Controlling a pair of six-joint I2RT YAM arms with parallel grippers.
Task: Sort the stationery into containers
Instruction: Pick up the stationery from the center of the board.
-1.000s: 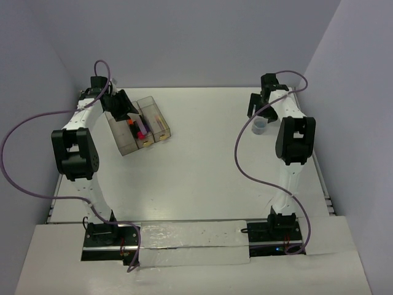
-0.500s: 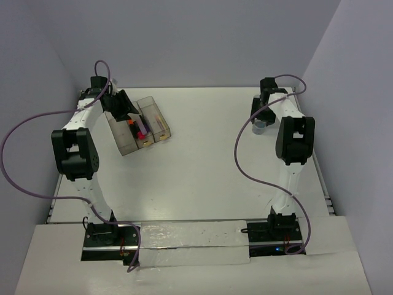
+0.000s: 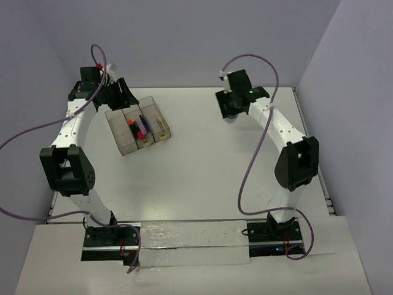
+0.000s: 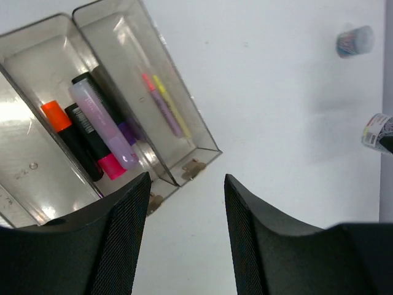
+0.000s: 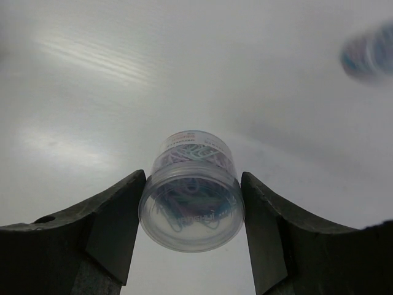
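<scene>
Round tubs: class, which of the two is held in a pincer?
The clear tub clamped in the right pincer; the other tub sits apart in the background, untouched.

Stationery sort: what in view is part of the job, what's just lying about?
Job: three joined smoky clear plastic bins; short orange, lilac and black markers, binned; thin pink and yellow sticks, binned; small round clear plastic tub in the right jaws; second round tub loose on the white table.
Lying about: purple cables; shiny plastic sheet at the near edge.
</scene>
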